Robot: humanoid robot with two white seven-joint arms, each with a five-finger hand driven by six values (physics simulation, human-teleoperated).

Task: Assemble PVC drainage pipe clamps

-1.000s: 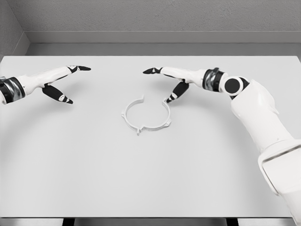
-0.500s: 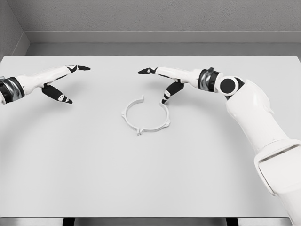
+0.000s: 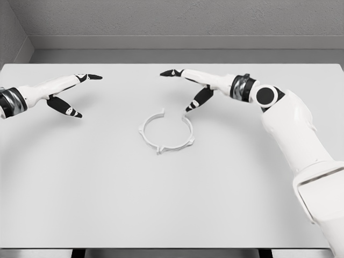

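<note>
Clamp ring [image 3: 166, 133] flat on table [image 3: 107, 188], between empty spread-fingered left hand [image 3: 63, 92] and right hand [image 3: 196, 86].

A single head-mounted camera looks forward and steeply down across the white table [image 3: 172, 204], its far edge and the grey wall [image 3: 177, 19] at top. Both arms enter from the sides; no second view.

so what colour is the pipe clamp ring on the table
White, nearly matching the pale table; the clamp ring shows best in the head view.
</note>
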